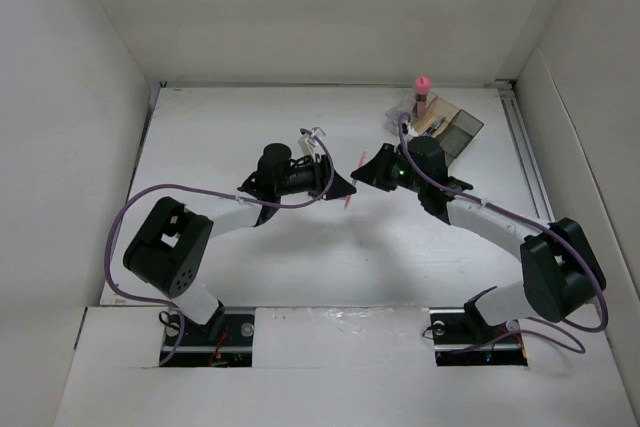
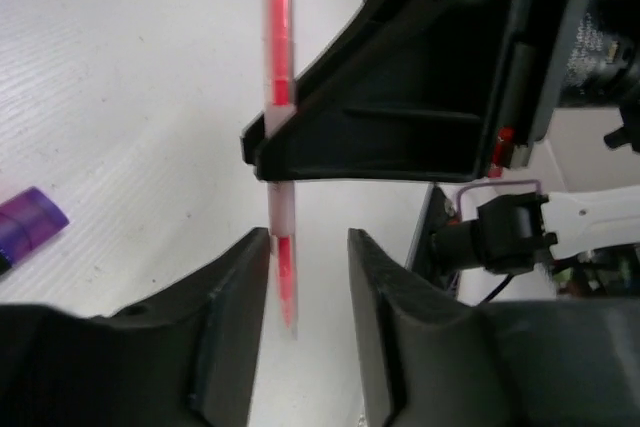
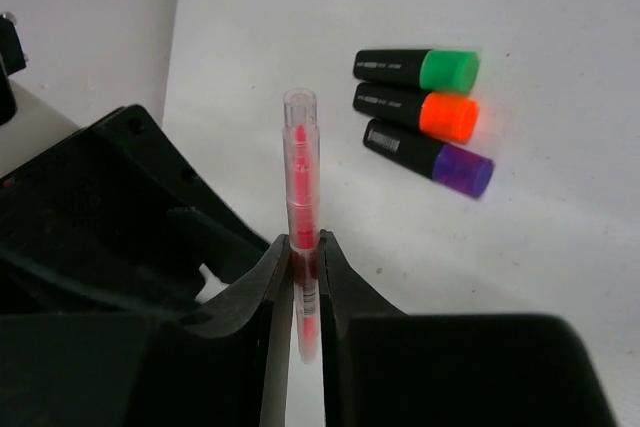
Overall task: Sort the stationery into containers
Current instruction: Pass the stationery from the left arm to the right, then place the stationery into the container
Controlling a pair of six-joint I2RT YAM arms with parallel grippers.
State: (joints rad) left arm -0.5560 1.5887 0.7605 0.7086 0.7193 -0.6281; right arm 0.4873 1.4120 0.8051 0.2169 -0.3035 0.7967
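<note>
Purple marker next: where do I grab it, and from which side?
Probably from above, across the black barrel of the purple marker: it lies flat at the row's edge, one long side open. The orange marker lies close along the other, so that finger needs care.

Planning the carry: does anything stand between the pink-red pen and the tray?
Only the left gripper, open around the pen. The table toward the tray shows nothing, though the right arm hides part.
</note>
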